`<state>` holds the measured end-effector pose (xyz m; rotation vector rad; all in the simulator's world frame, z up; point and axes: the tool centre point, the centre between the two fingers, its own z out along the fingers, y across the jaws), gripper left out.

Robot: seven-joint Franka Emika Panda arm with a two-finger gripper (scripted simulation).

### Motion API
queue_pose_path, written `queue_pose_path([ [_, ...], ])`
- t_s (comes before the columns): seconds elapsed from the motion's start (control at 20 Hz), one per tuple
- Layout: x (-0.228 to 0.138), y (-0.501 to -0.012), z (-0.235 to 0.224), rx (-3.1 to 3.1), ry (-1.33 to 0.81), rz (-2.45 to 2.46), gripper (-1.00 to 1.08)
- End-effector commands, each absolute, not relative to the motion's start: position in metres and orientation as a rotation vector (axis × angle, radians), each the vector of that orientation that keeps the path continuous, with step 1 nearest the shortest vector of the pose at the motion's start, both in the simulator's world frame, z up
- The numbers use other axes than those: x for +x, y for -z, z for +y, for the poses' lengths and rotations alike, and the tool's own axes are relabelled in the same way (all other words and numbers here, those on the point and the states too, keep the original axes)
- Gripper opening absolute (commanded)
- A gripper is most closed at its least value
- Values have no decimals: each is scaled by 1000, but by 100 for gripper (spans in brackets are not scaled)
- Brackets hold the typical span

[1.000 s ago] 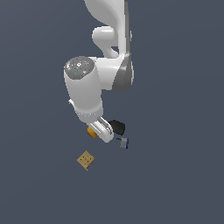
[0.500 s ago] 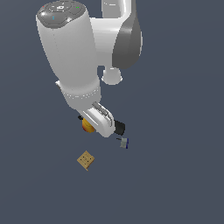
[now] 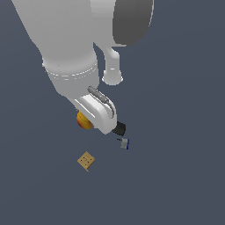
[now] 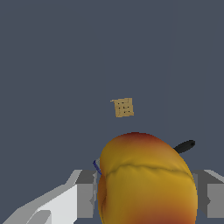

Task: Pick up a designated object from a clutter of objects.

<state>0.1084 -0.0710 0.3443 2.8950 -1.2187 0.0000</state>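
The designated object, an orange-yellow ball (image 4: 146, 183) with a red patch, fills the wrist view between my two white fingers (image 4: 83, 194). My gripper (image 3: 93, 117) is shut on it. In the exterior view the ball (image 3: 82, 121) peeks out from behind the white hand, lifted above the floor. The rest of the clutter lies below. The tan square cracker-like box (image 3: 86, 161) (image 4: 124, 107) is flat on the ground. Only the end of the black spatula (image 3: 118, 128) (image 4: 184, 146) shows. A tiny grey-blue piece (image 3: 125, 143) sits beside it.
The arm's large white links (image 3: 66, 48) cover the upper half of the exterior view. The dark grey-blue floor (image 3: 176, 176) stretches all around the three remaining things.
The arm has risen and looms much larger in the exterior view. The ball has moved up and a little toward the exterior view's left with the hand. Box, spatula and grey-blue piece stayed put.
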Motion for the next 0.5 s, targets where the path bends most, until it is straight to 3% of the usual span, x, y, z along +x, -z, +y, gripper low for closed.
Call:
queue_pose_path([
  [0.0,112,-354,-71,2895,0,-1219,-100],
  [0.45,117,-364,-71,2895,0,-1219,-100],
])
